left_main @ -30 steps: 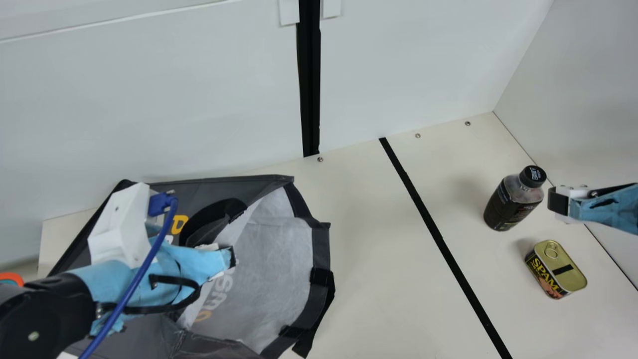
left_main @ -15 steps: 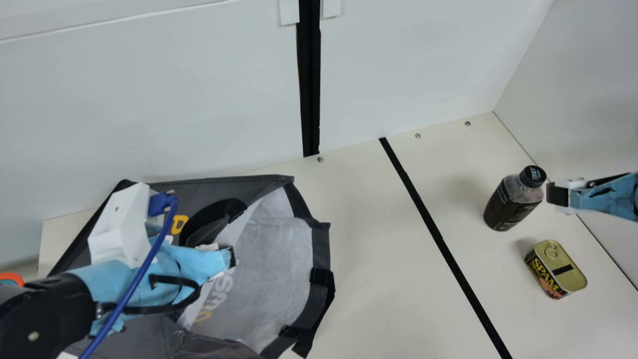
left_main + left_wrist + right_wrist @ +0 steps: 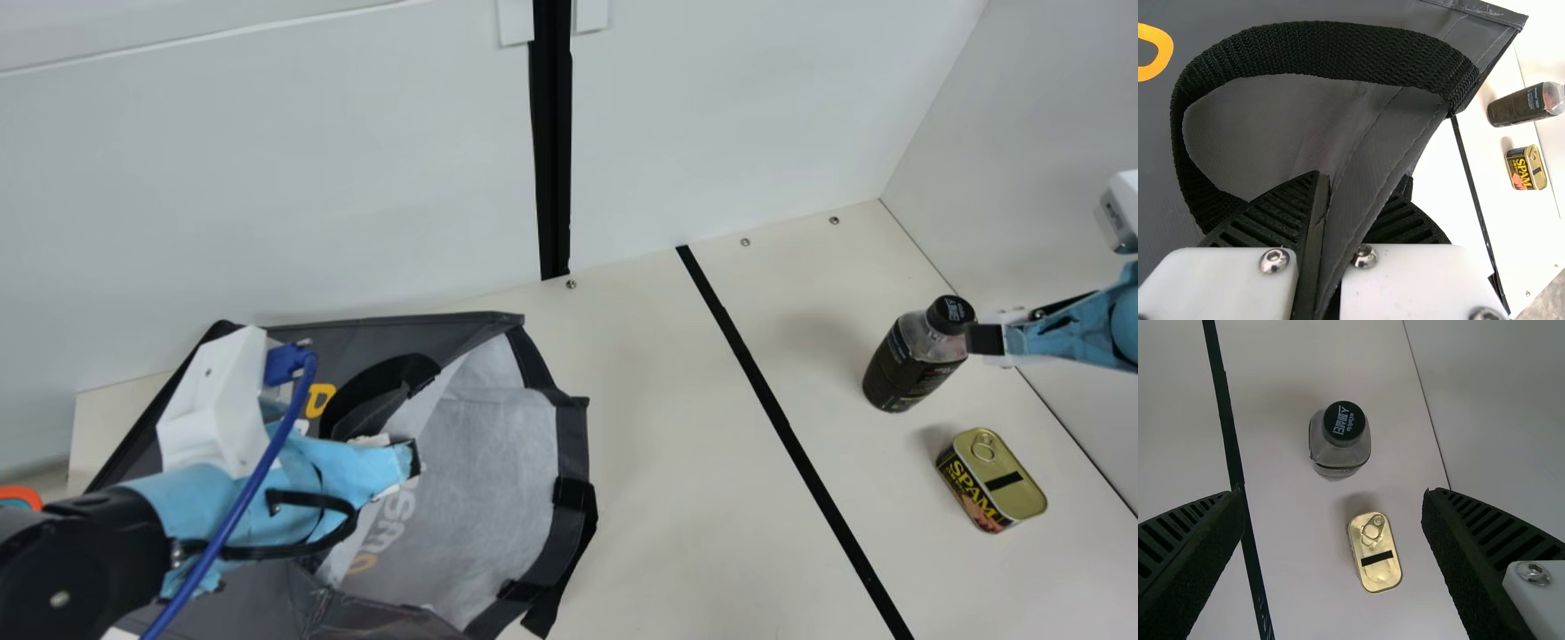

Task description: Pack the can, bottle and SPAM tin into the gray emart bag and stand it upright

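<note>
Over the table, left wrist view shows jaws apparently pinching bag.

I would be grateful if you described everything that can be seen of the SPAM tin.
The SPAM tin is a low rectangular can with rounded corners. Its gold-coloured, metallic-looking lid is closed, with a ring pull and a short black strip. Yellow lettering marks its dark side. It rests lid up on the cream table, apart from the bottle; no gripper touches it.

Right gripper has shifted toward the bottle.
</note>
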Available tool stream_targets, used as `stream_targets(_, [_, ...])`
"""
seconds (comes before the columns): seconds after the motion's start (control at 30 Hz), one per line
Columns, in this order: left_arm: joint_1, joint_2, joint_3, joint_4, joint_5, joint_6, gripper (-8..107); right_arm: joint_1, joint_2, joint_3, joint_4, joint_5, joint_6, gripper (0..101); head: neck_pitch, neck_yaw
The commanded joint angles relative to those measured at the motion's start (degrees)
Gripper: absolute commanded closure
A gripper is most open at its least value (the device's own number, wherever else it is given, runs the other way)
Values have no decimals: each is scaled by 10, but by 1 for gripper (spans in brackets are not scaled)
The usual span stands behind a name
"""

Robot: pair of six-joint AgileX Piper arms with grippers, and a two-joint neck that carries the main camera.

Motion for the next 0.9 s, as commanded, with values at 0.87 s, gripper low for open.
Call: stream_targets(0.87, [0,0,0,0,0,0,107,55,146,-78,-33,1,4,6,-13,0])
